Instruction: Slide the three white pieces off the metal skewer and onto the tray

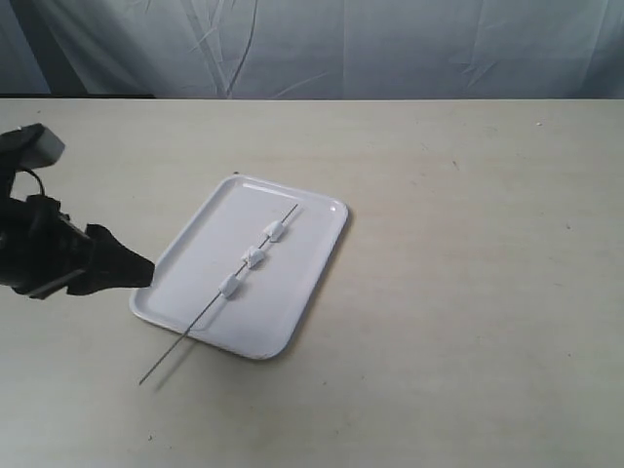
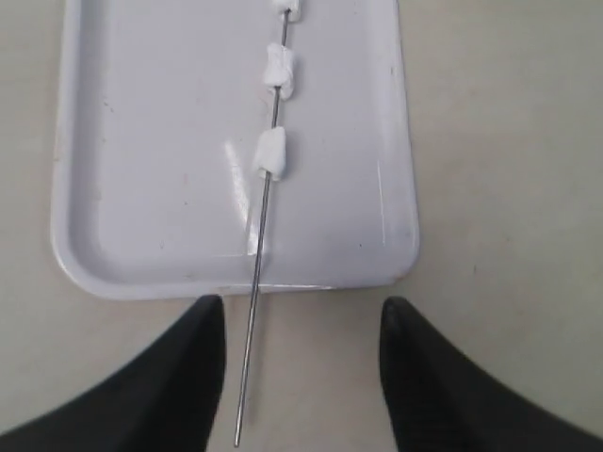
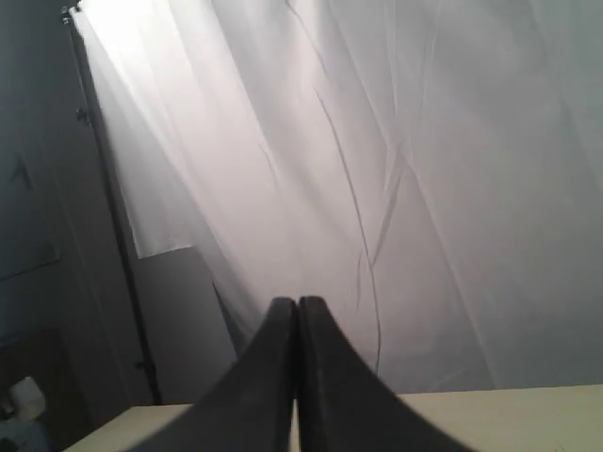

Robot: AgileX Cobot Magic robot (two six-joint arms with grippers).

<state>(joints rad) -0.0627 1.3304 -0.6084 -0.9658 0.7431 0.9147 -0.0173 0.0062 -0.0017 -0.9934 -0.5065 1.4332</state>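
Three white pieces [image 1: 253, 257] threaded on one metal skewer [image 1: 195, 327] across one tray [image 1: 292, 312], tip overhanging the rim, one piece cropped in the left wrist view — left gripper [image 2: 301, 301] fingers apart, right gripper [image 3: 298, 303] fingers together.

Three white pieces [image 1: 254, 256] still threaded on metal skewer [image 1: 200, 316], lying on tray [image 1: 302, 273].
Skewer lies flat, parallel to the white tray's long side, roughly mid-width; one bare end overhangs a short rim. Pieces spaced apart along it, all inside the rim.
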